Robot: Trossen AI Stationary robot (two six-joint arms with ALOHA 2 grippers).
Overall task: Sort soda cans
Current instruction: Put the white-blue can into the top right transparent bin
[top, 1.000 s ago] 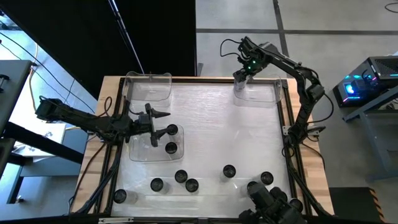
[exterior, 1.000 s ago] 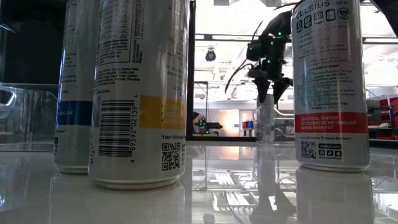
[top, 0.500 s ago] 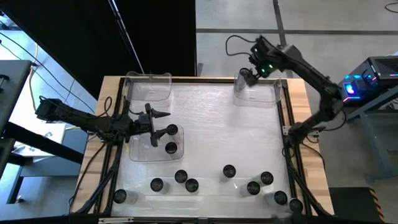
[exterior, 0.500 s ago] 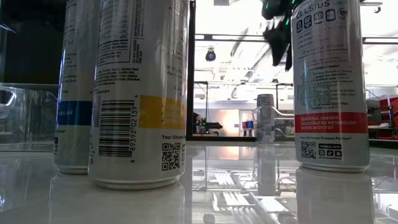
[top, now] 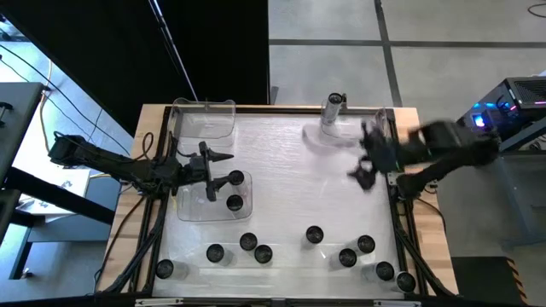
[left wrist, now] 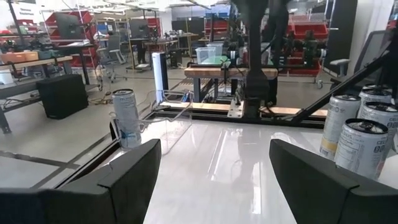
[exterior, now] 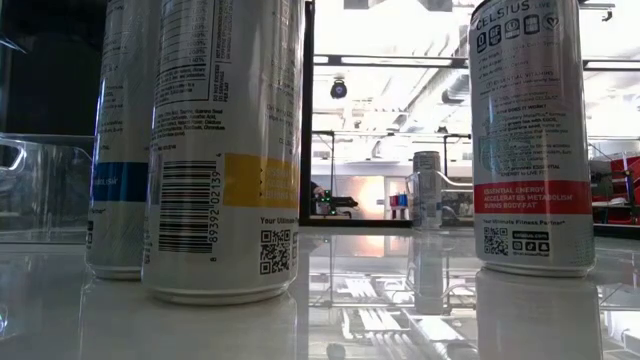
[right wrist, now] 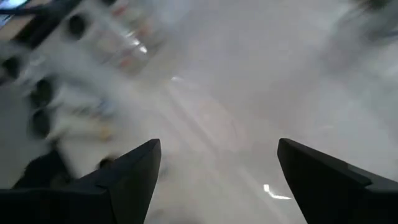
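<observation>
a loose row of cans (top: 315,234) stands along the lower edge of the frame, dark tops, silver rims. mid-frame left, two cans sit in a clear tray (top: 194,210); the left gripper (top: 223,168) waits there, spread open and empty. the right gripper (top: 368,162), open and empty, crosses the bench (top: 281,179); next, i'd guess, it fetches another can. top centre, one can (top: 333,104) stands in the far tray.

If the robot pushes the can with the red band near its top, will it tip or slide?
The red-banded can is tall and narrow, so a high push would probably tip it. The glossy table looks slick, so a low push likely slides it. Once on its side, it would probably roll.
</observation>
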